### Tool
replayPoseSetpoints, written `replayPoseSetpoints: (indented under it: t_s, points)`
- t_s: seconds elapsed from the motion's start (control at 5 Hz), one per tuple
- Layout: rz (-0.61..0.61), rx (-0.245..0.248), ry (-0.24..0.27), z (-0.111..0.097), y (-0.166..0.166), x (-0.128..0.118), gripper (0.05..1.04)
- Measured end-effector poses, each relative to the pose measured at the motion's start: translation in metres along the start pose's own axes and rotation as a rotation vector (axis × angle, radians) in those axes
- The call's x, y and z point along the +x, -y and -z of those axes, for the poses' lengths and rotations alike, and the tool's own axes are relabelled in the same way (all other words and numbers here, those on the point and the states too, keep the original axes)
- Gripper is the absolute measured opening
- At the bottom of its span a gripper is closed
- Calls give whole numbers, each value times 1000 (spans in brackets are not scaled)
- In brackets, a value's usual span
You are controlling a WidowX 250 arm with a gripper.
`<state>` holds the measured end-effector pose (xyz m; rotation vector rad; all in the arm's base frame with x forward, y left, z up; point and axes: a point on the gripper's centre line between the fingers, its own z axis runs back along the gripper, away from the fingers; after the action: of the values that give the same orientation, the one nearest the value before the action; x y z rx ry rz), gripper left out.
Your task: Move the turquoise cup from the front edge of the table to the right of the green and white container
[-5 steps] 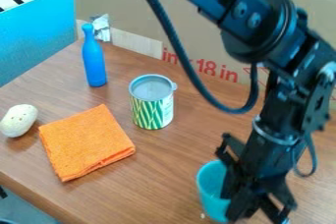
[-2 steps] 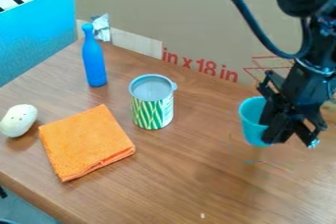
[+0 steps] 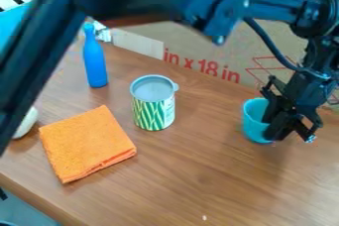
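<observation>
At the right side of the table, the black gripper (image 3: 280, 122) is closed on the right-hand wall of a teal cup (image 3: 253, 127). The cup is upright, with its base at or just above the wood. Left of it stands a can (image 3: 153, 113) with green and white stripes and a grey lid. An orange folded cloth (image 3: 87, 143) lies at the front left. Behind it a blue bottle (image 3: 94, 64) stands upright. A pale oval object (image 3: 27, 122) at the left is partly hidden by the arm.
Cardboard (image 3: 198, 51) with red print stands along the back of the wooden table (image 3: 185, 180). The arm's thick dark links cross the top and the left edge of the view. Crumpled silvery material (image 3: 102, 32) is behind the bottle.
The gripper has carried the cup from the front towards the back right, and the cup is slightly lower than half a second ago. The upper arm now covers the upper left.
</observation>
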<state>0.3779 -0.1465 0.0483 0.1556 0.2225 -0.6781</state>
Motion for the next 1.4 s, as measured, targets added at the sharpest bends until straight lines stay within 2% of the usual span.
replayPoseSetpoints:
  t_s: [0.2, 0.4, 0.6, 0.8, 1.0, 1.2, 1.4]
  points:
    - [-22, -15, 1, 4, -7, -3, 117]
    - [-50, -30, -1, 8, -4, -17, 140]
    - [-81, -53, 8, 13, 4, -34, 360]
    - [-117, -40, 93, -8, 2, -49, 659]
    - [-144, -37, 135, -17, 1, -60, 958]
    - [-147, -42, 152, -26, 11, -83, 1009]
    - [-176, -62, 134, -38, 27, -119, 1005]
